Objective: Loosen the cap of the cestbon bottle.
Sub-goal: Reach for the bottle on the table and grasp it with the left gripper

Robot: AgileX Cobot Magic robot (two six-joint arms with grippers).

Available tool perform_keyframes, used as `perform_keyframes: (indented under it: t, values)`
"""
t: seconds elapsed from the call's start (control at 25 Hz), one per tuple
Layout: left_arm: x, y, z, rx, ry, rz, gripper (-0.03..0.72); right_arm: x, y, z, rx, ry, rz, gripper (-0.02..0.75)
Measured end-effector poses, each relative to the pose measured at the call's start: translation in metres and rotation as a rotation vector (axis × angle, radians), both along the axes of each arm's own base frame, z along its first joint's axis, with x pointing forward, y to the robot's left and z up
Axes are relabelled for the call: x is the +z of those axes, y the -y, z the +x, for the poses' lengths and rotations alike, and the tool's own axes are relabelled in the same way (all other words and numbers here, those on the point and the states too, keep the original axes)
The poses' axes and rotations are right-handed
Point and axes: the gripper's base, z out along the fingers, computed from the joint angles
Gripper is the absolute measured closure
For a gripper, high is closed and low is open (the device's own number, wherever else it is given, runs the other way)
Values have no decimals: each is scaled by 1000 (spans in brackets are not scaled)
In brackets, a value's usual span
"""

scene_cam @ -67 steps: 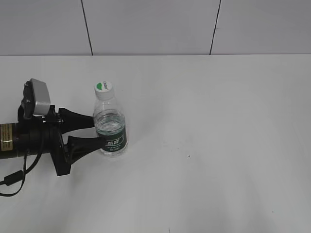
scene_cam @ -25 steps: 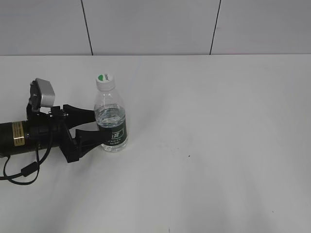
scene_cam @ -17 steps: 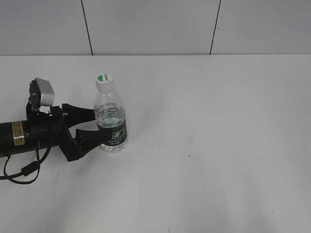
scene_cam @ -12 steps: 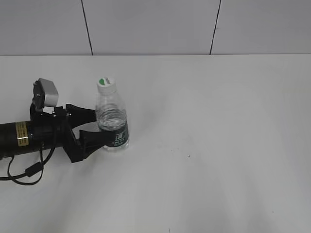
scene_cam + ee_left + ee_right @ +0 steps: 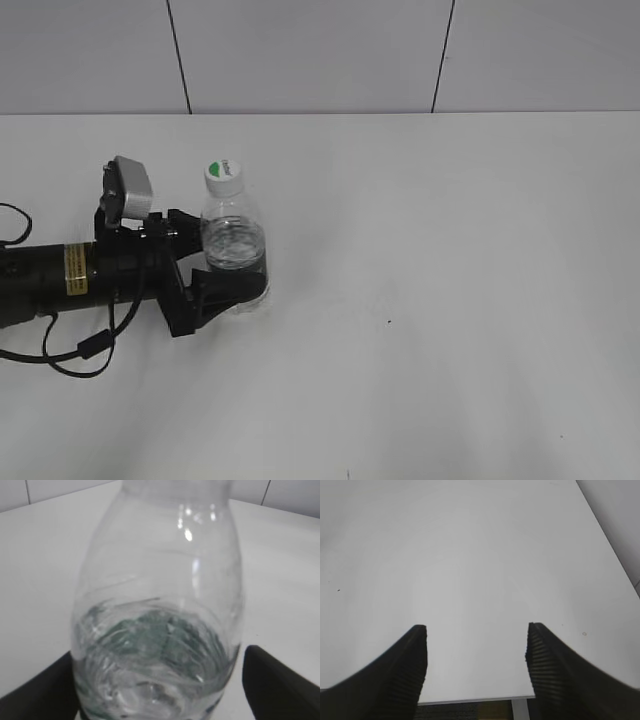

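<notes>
The cestbon bottle (image 5: 233,245) stood on the left part of the white table (image 5: 450,300), its long axis near vertical with a slight leftward lean, the cap (image 5: 224,174) pointing up. The left gripper (image 5: 232,272), reaching in level from the left, clasped the bottle's lower body. The right gripper (image 5: 476,652) held its fingers (image 5: 410,662) spread above bare table.

The left arm is laid low and level from nine o'clock, its tool (image 5: 232,272) closed around the cestbon bottle (image 5: 234,245), while the right tool (image 5: 476,666) is held spread wide, gripping nothing.
</notes>
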Motion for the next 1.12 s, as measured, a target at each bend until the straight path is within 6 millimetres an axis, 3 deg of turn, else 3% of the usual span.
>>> perform_keyframes:
  t: [0.44, 0.76, 1.12]
  values:
    - [0, 4, 3, -37, 17, 30, 151, 0, 0, 0, 0, 0, 0, 259]
    - [-18, 5, 3, -51, -29, 10, 185, 0, 0, 0, 0, 0, 0, 259]
    - [-20, 5, 2, -55, -33, 11, 189, 0, 0, 0, 0, 0, 0, 259]
